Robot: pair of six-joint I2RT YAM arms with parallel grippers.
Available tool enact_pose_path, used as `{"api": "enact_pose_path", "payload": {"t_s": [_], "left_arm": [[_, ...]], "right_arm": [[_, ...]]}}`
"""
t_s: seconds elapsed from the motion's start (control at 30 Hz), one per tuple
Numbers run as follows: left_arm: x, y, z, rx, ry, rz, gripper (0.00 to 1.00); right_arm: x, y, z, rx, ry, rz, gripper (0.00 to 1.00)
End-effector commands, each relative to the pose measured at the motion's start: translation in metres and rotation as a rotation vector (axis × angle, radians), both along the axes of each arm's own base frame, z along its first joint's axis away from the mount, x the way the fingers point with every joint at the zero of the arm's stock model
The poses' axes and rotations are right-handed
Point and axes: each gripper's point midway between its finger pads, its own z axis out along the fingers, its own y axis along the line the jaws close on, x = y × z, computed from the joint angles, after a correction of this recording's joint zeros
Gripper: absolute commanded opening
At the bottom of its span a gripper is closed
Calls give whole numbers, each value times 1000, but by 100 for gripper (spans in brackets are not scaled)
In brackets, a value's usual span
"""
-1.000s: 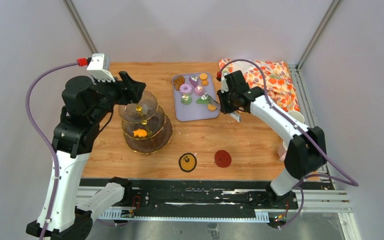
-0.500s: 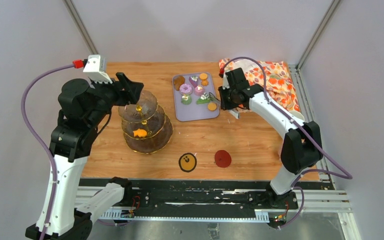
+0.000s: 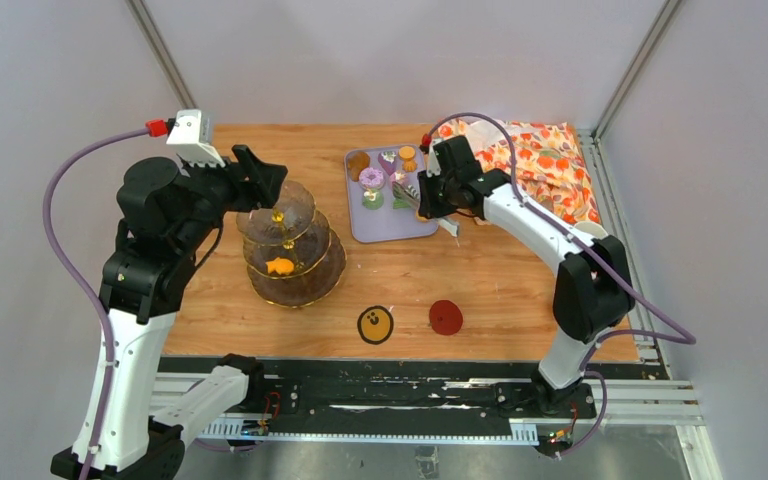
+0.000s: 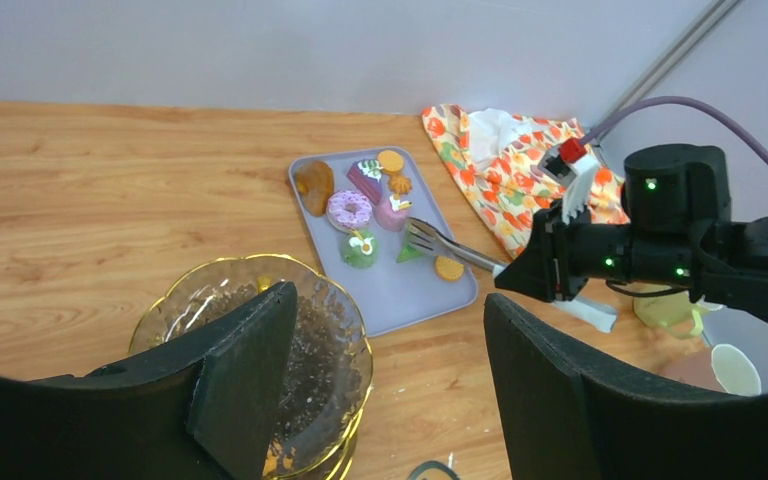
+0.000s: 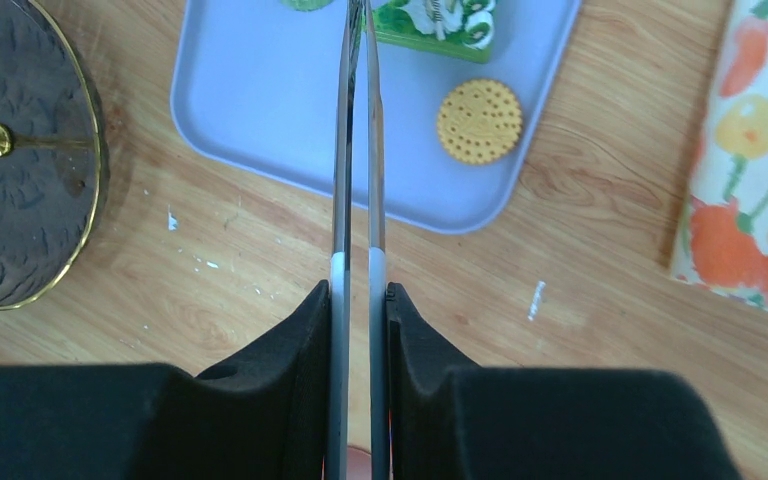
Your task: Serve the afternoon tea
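Three-tier clear glass stand [image 3: 312, 283], gold-rimmed, orange biscuit [image 3: 280, 266] on one tier; left fingers [image 4: 240, 370] wide above it; right fingers [image 5: 300, 350] clamping metal tongs [image 4: 430, 240].

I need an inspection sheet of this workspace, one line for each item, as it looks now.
Surface: wooden table, small white marks.
Job's things: three-tier stand holds one orange biscuit; other pastries lie on the lilac tray; a mug at the right edge.
Clutter: floral cloth, two round coasters.
Claws: left claw open, over the stand; right claw shut on the tongs, over the tray.
Cables: purple cable on each arm.
Surroundings: pale walls, metal frame.
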Motion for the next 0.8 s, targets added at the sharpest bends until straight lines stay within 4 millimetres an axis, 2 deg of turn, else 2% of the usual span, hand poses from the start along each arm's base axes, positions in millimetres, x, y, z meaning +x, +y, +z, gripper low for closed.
{"api": "enact_pose_path", "payload": {"t_s": [0.0,0.13,0.3,0.5,0.77], "left_arm": [[-2,0,6,-9,-28,-1,73],[-2,0,4,-8,-26,-2,73],[-1,-2,1,-8,-16,-11,73],[-2,-2,2,-11,-23,-11,73],[-4,-3,0,-12,-22,-16,73]], "right_arm": [[9,25,3,59,1,26,1],[9,19,-7,26,15,3,1],[0,2,-14,-32,27,-36,0],[-13,-15,-7,-64,15,-62,1],[-17,-27,0,-89,-1,-102,0]]}}
